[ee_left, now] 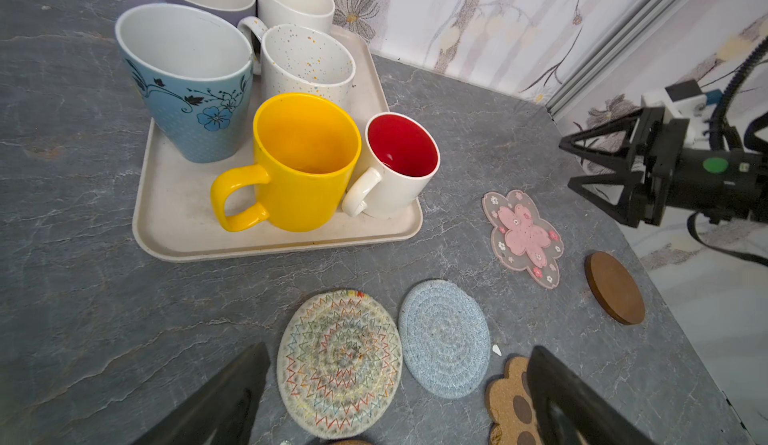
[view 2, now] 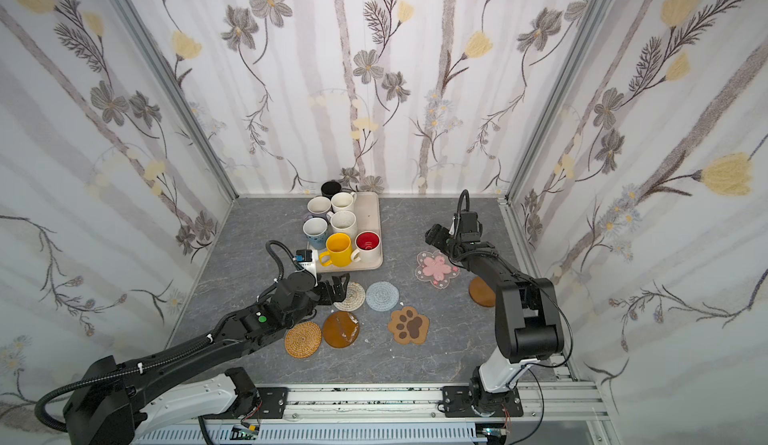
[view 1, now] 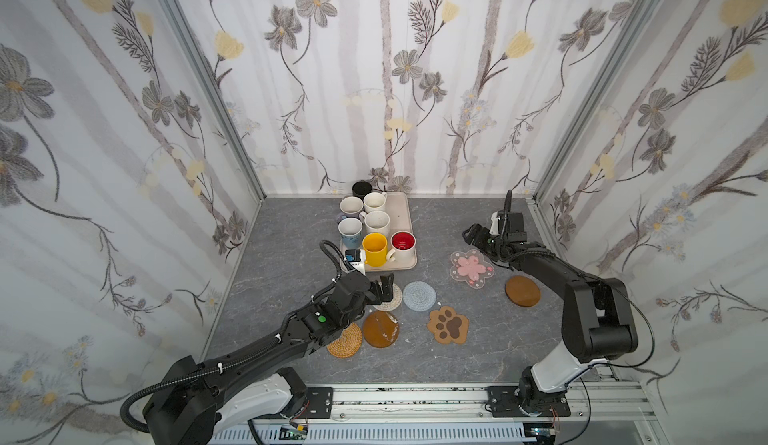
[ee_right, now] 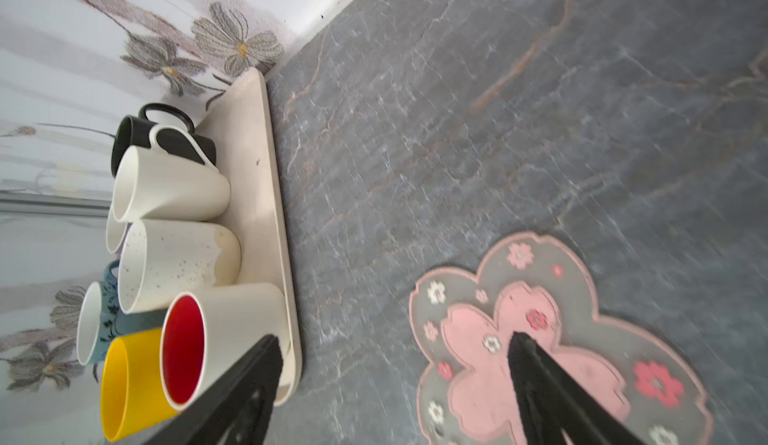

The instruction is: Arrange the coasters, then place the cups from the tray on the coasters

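Observation:
The beige tray (view 1: pixel 406 214) at the back holds several cups, among them yellow (view 1: pixel 375 249), red-inside white (view 1: pixel 403 244), pale blue (view 1: pixel 350 231) and black (view 1: pixel 362 188). Coasters lie flat in front: beige woven (ee_left: pixel 338 364), grey-blue woven (view 1: pixel 419 295), tan rattan (view 1: pixel 345 341), brown discs (view 1: pixel 381 329) (view 1: pixel 523 291), paw (view 1: pixel 448 324) and pink flower (view 1: pixel 471 268). My left gripper (view 1: pixel 386 285) hangs open over the beige woven coaster, holding nothing. My right gripper (view 1: pixel 469 233) is open and empty above the flower coaster (ee_right: pixel 540 339).
Floral walls close the grey marbled table on three sides, with aluminium posts (view 1: pixel 557 160) at the back corners. The arms' rail (view 1: pixel 415 397) runs along the front edge. A small white chip (ee_left: pixel 496 350) lies beside the grey-blue coaster.

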{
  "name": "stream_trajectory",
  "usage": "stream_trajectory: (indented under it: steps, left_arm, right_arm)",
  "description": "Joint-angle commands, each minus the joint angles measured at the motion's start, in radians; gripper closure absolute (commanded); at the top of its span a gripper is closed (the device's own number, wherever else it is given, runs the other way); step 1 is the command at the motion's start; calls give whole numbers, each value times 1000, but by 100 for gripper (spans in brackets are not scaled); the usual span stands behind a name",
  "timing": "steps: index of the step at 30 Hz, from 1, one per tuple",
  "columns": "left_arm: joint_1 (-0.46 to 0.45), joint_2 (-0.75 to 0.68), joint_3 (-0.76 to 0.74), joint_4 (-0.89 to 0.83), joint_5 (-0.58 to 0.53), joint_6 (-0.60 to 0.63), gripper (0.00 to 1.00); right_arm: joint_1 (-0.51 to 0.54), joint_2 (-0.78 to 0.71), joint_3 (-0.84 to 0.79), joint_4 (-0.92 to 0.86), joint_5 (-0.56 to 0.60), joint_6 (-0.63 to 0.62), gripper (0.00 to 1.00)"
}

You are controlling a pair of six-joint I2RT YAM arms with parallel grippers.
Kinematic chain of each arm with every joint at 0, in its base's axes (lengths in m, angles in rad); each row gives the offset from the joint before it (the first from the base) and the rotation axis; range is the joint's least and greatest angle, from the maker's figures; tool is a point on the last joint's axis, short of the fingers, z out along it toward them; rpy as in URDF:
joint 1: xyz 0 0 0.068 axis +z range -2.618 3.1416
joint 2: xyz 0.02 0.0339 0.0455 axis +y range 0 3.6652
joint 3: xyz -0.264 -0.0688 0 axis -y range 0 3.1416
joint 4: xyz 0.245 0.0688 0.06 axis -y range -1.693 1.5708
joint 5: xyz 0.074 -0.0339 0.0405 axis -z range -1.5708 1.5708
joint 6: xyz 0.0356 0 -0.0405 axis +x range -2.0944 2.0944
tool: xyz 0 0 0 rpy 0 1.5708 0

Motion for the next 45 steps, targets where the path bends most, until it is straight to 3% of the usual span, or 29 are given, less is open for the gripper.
stream_trajectory:
  steps: [1, 3, 9, 17, 32, 45]
  left_arm:
    - [4, -32, 3, 27, -80, -52, 0]
    - [7, -66, -12, 24, -95, -94, 0]
    - [47, -88, -36, 16, 63, -95, 0]
    - [45, -63, -56, -31, 113, -125, 0]
    - [40, -58, -63, -52, 98, -133, 0]
    - [57, -22, -26, -51, 87, -113, 0]
  right_arm:
    - [-2, -99, -104, 18, 15, -13, 13]
    - [-1, -183, -194, 43, -8, 13, 13]
    - [-7, -339, -424, 110, -68, 81, 14]
    - [-76, -330, -546, 202, -164, 108, 14]
    - [-122, -38, -427, 359, -233, 160, 15]
    - [-110, 178, -170, 334, -241, 185, 17]
